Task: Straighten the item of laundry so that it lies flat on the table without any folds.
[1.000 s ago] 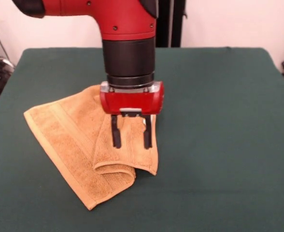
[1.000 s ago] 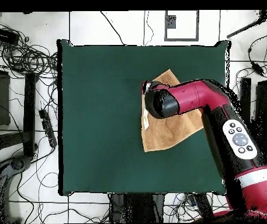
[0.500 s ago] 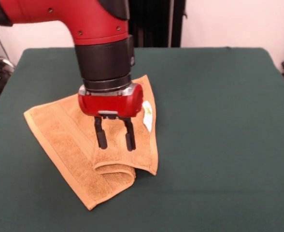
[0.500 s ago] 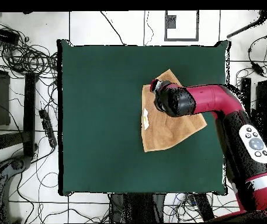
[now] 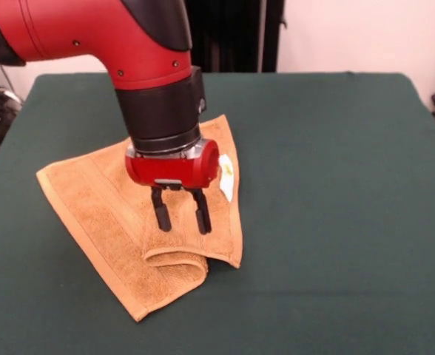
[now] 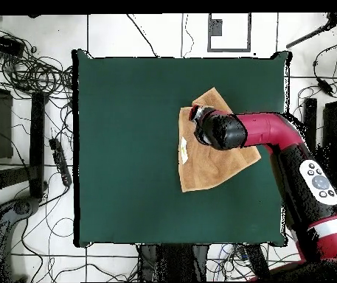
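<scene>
Towel fold under parted fingers

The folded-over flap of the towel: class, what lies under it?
Under the flap only more of the towel shows, lying on the green table. The covered part is hidden. The open pincer hangs above it.

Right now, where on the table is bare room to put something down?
In the front view, the green table is bare right of the folded towel, and along the far edge. It is crowded only at the towel, where the open gripper hangs over the fold.
</scene>
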Robot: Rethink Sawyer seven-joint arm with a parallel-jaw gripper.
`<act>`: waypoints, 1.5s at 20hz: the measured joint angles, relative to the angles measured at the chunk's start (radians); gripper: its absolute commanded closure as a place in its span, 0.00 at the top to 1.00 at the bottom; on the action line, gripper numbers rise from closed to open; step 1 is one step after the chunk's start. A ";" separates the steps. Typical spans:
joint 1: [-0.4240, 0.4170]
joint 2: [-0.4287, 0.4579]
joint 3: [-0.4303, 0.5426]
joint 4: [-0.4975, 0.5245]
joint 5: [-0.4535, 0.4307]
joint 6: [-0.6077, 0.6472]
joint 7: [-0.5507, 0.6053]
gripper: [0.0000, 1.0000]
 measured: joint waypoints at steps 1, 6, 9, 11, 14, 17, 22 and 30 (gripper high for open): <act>0.000 0.005 0.000 0.001 0.000 0.000 0.000 1.00; 0.001 0.039 0.000 0.002 0.000 0.000 0.000 1.00; 0.004 0.064 0.000 -0.004 0.002 -0.001 0.000 1.00; 0.004 0.069 0.000 -0.010 0.009 0.000 0.000 1.00; 0.004 0.072 0.000 -0.014 0.024 0.000 0.000 1.00; -0.001 0.078 0.000 -0.017 0.041 0.000 0.000 1.00; -0.032 0.103 0.008 -0.020 0.123 0.001 0.000 1.00; -0.126 0.182 0.061 -0.020 0.264 0.013 0.000 1.00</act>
